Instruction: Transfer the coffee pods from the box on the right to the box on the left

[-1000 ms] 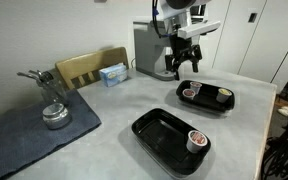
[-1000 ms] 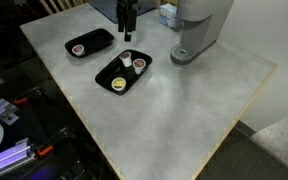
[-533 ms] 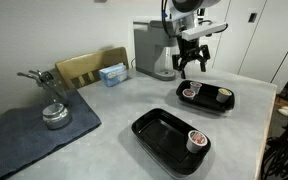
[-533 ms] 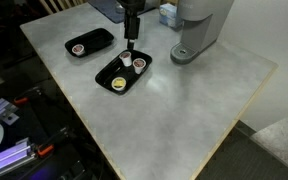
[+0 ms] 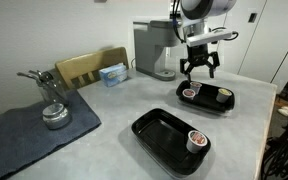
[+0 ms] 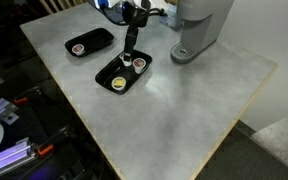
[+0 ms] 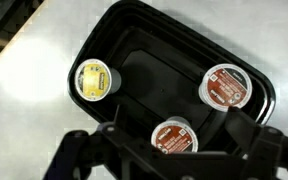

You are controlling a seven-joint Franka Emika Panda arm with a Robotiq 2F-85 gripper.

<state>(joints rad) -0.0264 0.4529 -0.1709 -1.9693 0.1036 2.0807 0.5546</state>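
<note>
A black tray [image 7: 266, 100] holds three coffee pods: a yellowish one [image 7: 94, 81] and two brown-red ones [image 7: 227, 86] [image 7: 173, 137]. In both exterior views this tray [image 5: 199, 107] [image 6: 108, 73] lies in front of the coffee machine. My gripper [image 7: 176, 140] [image 5: 199, 70] [image 6: 130, 52] hovers above it, open and empty, its fingers either side of the nearer brown-red pod. A second black tray [image 5: 162, 128] [image 6: 94, 38] holds one brown-red pod [image 5: 196, 139] [image 6: 79, 47].
A grey coffee machine [image 5: 154, 50] [image 6: 199, 30] stands just behind the trays. A blue box [image 5: 113, 73] and a wooden chair back [image 5: 84, 66] are at the table's far edge. A dark mat [image 5: 24, 135] carries a metal object [image 5: 54, 114].
The gripper has travelled sideways from in front of the coffee machine to a spot over the three-pod tray, and has stayed open. No pod has moved.
</note>
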